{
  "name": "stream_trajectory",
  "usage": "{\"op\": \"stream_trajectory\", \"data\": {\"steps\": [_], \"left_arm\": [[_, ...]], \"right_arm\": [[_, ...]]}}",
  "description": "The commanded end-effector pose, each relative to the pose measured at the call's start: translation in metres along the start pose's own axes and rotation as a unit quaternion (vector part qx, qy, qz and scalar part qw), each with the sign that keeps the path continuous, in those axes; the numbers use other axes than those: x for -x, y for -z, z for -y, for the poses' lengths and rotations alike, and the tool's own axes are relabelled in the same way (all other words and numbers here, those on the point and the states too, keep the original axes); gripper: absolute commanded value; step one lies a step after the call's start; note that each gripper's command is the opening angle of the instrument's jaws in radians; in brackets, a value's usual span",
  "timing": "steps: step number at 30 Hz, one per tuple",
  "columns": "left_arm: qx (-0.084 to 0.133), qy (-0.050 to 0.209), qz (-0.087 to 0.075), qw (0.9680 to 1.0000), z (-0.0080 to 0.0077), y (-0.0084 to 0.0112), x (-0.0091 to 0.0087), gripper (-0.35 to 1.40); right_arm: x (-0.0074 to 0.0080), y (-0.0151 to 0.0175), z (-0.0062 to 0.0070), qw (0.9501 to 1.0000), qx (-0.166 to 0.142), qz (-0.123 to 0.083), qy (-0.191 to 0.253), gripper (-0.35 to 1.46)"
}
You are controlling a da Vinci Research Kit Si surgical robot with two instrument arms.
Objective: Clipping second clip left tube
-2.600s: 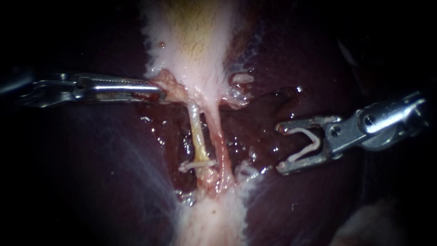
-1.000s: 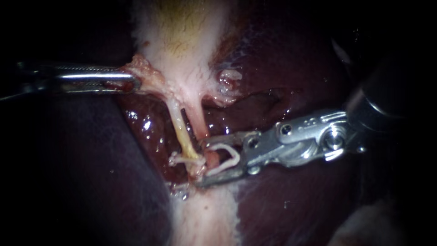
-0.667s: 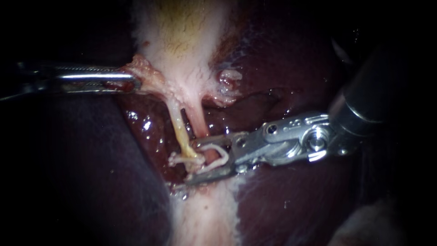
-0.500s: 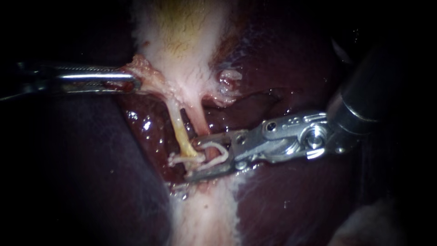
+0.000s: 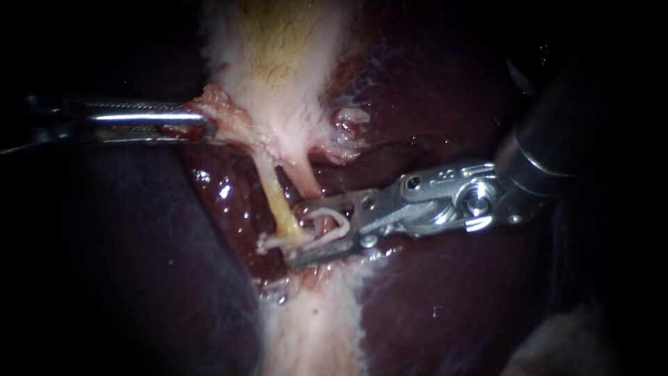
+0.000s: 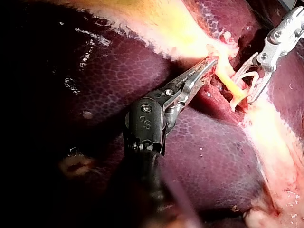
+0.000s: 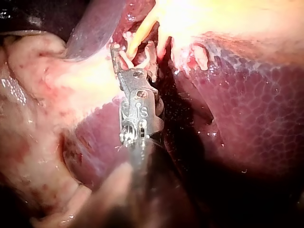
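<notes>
Mid-frame, the right instrument's hand [image 5: 296, 234], pinching a white clip [image 5: 340, 224], is straddling the thin yellow left tube [image 5: 277, 200], while the left instrument's hand [image 5: 204, 125] is pinching gallbladder [image 5: 278, 69] tissue.

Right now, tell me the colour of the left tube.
Pale yellow; the left tube shows best in the endoscope view.

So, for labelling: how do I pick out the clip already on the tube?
Follow the pale gallbladder down to the yellow left tube. Low across it lies a flat, closed white clip; the other clip is an open loop held in the right tool.
</notes>
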Motion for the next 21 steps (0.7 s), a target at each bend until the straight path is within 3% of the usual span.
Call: {"op": "stream_trajectory", "data": {"steps": [1,13,21], "left_arm": [[0.0,0.0,0.0,1.0,0.0,0.0,0.0,-0.35],[0.0,0.0,0.0,1.0,0.0,-0.0001,0.0,-0.35],[-0.001,0.0,0.0,1.0,0.0,-0.0002,0.0001,-0.35]], "right_arm": [[0.0,-0.0001,-0.0001,1.0,0.0,0.0,0.0,0.48],[-0.0001,-0.0009,-0.0008,1.0,-0.001,0.0,-0.003,0.48],[-0.0003,-0.0025,-0.0005,0.9994,-0.024,-0.019,-0.015,0.48]]}}
